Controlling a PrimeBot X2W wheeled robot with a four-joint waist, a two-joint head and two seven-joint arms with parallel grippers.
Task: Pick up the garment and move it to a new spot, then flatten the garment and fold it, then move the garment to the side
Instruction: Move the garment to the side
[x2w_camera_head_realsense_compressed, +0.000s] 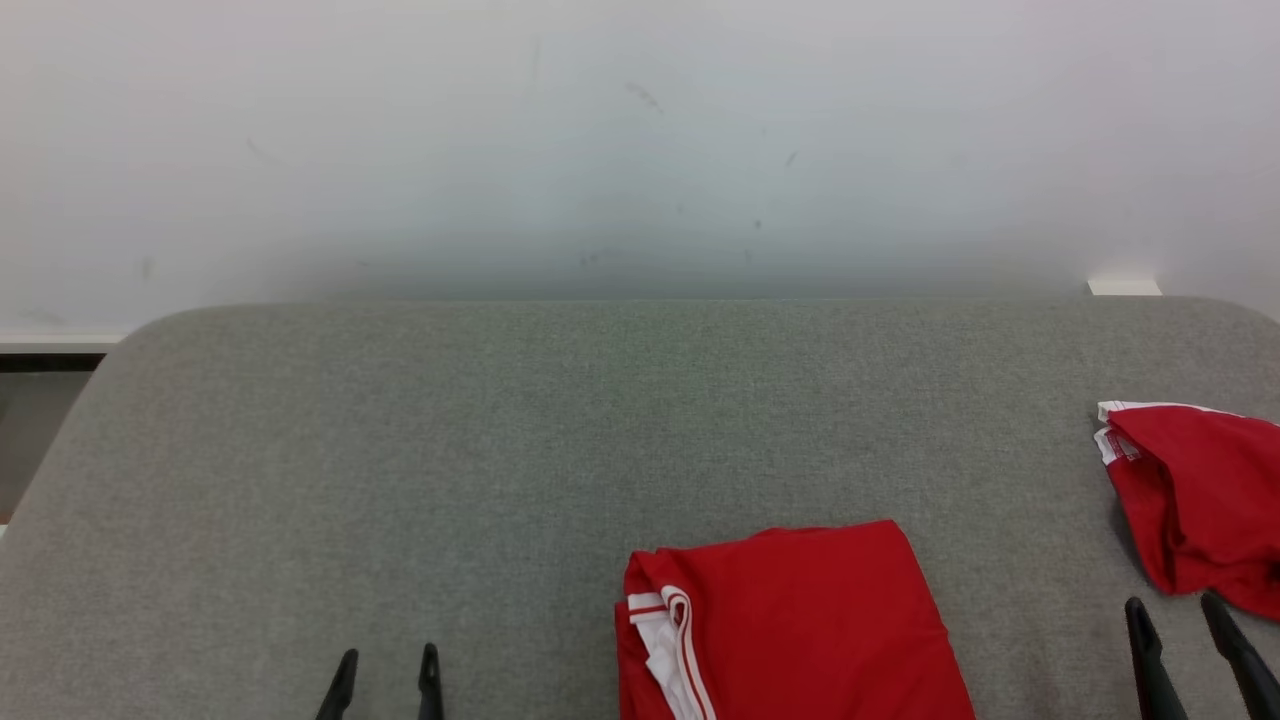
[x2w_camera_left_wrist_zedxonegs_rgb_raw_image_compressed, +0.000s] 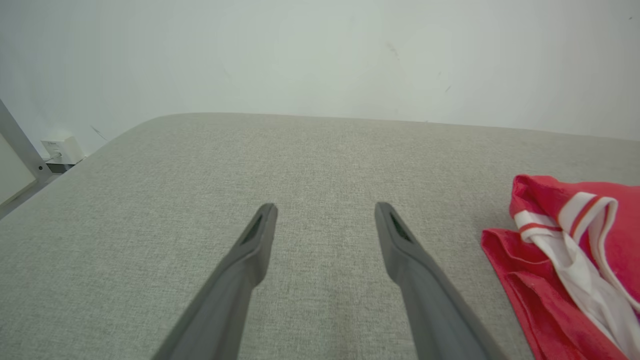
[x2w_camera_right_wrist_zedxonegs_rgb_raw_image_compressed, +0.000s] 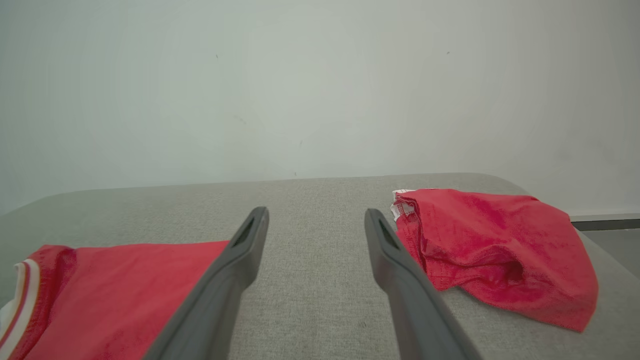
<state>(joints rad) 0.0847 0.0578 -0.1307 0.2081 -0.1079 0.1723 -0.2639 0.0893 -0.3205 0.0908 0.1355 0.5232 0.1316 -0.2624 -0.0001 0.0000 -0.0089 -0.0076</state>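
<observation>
A folded red garment (x2w_camera_head_realsense_compressed: 800, 620) with white and red trim lies on the grey padded surface (x2w_camera_head_realsense_compressed: 560, 440) at the near middle; it also shows at the right in the left wrist view (x2w_camera_left_wrist_zedxonegs_rgb_raw_image_compressed: 565, 265) and at the lower left in the right wrist view (x2w_camera_right_wrist_zedxonegs_rgb_raw_image_compressed: 125, 285). A second red garment (x2w_camera_head_realsense_compressed: 1195, 495), crumpled, lies at the right edge (x2w_camera_right_wrist_zedxonegs_rgb_raw_image_compressed: 490, 240). My left gripper (x2w_camera_head_realsense_compressed: 388, 660) (x2w_camera_left_wrist_zedxonegs_rgb_raw_image_compressed: 325, 207) stands open over bare fabric, left of the folded garment. My right gripper (x2w_camera_head_realsense_compressed: 1175, 610) (x2w_camera_right_wrist_zedxonegs_rgb_raw_image_compressed: 316, 212) is open too, just in front of the crumpled garment, with nothing between its fingers.
A pale wall (x2w_camera_head_realsense_compressed: 640, 150) rises right behind the padded surface. The surface's rounded far corners show at left and right. A small white wall box (x2w_camera_left_wrist_zedxonegs_rgb_raw_image_compressed: 60, 149) sits beyond the left corner.
</observation>
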